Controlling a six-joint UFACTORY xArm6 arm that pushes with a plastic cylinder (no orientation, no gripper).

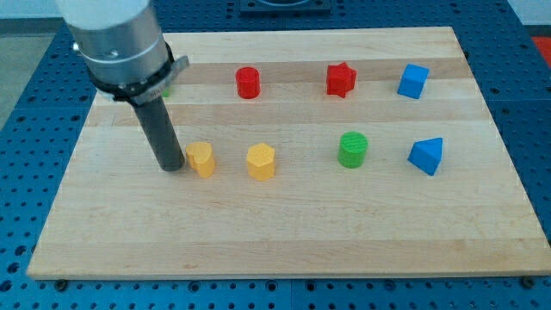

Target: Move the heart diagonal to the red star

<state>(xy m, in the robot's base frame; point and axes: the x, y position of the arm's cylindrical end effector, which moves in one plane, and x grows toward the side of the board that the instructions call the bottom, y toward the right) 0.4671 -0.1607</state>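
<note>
The yellow heart [201,159] lies at the board's left middle. The red star [341,79] sits near the view's top, right of centre. My tip [171,165] rests on the board just left of the yellow heart, touching or almost touching it. The rod rises from there to the arm's grey housing at the view's top left.
A yellow hexagon [261,162] lies right of the heart. A red cylinder [248,83] sits at the top middle. A green cylinder [352,149], a blue triangle [427,156] and a blue cube [413,81] lie on the right. A green block [169,85] peeks from behind the arm.
</note>
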